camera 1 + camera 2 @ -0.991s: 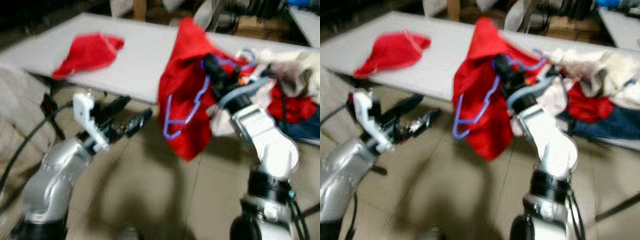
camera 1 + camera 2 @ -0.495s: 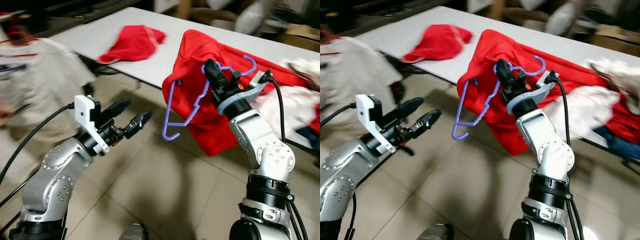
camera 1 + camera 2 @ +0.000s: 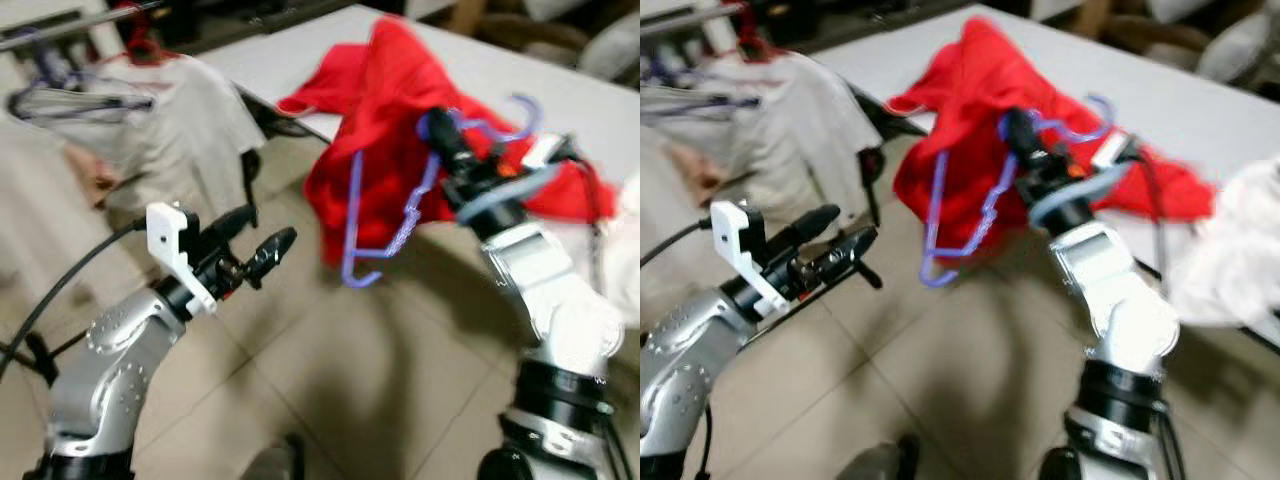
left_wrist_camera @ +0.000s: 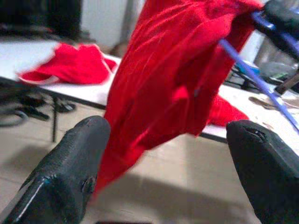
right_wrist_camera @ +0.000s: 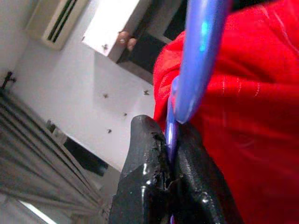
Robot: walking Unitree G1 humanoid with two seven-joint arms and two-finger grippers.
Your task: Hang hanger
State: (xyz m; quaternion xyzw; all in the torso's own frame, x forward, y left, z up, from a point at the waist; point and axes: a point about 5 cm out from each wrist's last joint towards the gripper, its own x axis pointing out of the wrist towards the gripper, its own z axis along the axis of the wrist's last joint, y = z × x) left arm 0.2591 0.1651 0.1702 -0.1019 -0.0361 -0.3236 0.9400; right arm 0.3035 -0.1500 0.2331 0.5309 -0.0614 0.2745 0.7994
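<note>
The right gripper [image 3: 445,140] is clamped on the purple plastic hanger [image 3: 395,215], centre frame, with the loose red cloth garment [image 3: 375,120] draped over it. That garment could slide off if it swings or snags. The left gripper [image 3: 262,240] is spread wide, empty. No containers visible; a white table [image 3: 560,85] sits upper right.

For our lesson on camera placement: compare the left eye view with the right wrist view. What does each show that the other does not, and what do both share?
Left eye view alone: the left end effector, open and holding nothing, the tiled floor, the white table, and pale clothes hanging at the robot's left.

Right wrist view alone: a close look at the black fingers pinched on the hanger wire, with a wall behind.

Both: the right end effector gripping the purple hanger, and the red garment.
</note>
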